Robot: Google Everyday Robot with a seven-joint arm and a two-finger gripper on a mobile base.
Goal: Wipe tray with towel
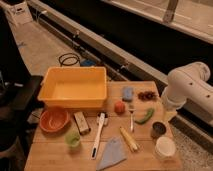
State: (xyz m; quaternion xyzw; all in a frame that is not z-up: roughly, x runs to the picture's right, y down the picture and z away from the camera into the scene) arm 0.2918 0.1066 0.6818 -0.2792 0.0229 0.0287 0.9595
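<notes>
**On the wooden surface: tray at the back, towel at the front, clutter in between**

On the surface [50,156], the yellow tray [75,71] sits at the back left and the blue-grey towel [112,154] lies flat at the front edge, well apart from it. Between them are a long-handled brush [98,134] just beside the towel, a small box [81,122], a green cup [73,139] and an orange-red bowl [53,120] right in front of the tray.

To the right of the tray there's a blue sponge [128,93], a red round fruit [119,107], a fork [131,120], a curved green thing [145,117], a dark cluster [147,94] that could be grapes, a yellow stick-like thing [129,138], a dark can [158,130] and a white cup [165,147].

The white arm [187,87] hangs over the right side of the surface and runs out of view there. The gripper is in view at its lower end. The fingers are spread with nothing in them. The towel's front edge is close to the bottom of the view.
</notes>
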